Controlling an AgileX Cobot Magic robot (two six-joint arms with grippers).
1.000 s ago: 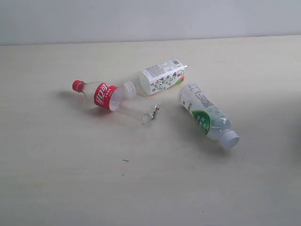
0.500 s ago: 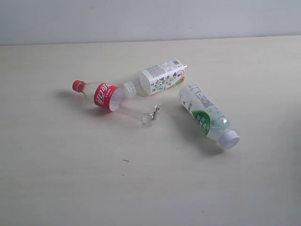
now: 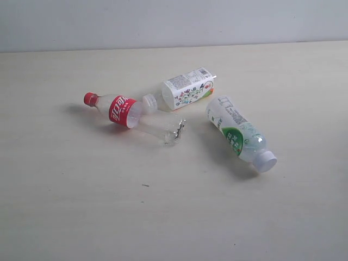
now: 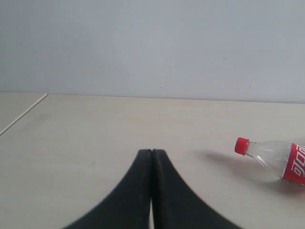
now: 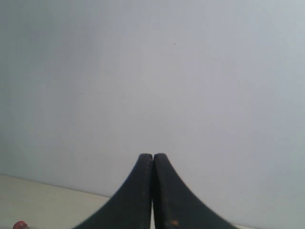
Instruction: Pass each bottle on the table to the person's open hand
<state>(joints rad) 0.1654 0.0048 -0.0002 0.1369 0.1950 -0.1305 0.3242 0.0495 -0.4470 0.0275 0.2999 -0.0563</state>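
Observation:
Three bottles lie on their sides on the pale table [image 3: 81, 206]. A red-capped clear bottle with a red label [image 3: 130, 115] is at centre left, and its cap end [image 4: 267, 157] also shows in the left wrist view. Just behind it rests a white-capped squarish bottle with a printed white label [image 3: 185, 89]. To the right lies a white-capped clear bottle with a green label [image 3: 239, 133]. My left gripper [image 4: 151, 151] is shut and holds nothing, well short of the red cap. My right gripper [image 5: 153, 155] is shut, facing the wall. Neither gripper appears in the exterior view. The person's open hand is out of view.
A plain grey wall [image 3: 174, 22] stands behind the table's far edge. A tiny dark speck [image 3: 145, 185] lies on the table in front of the bottles. A small red cap [image 5: 20, 224] peeks in at the edge of the right wrist view.

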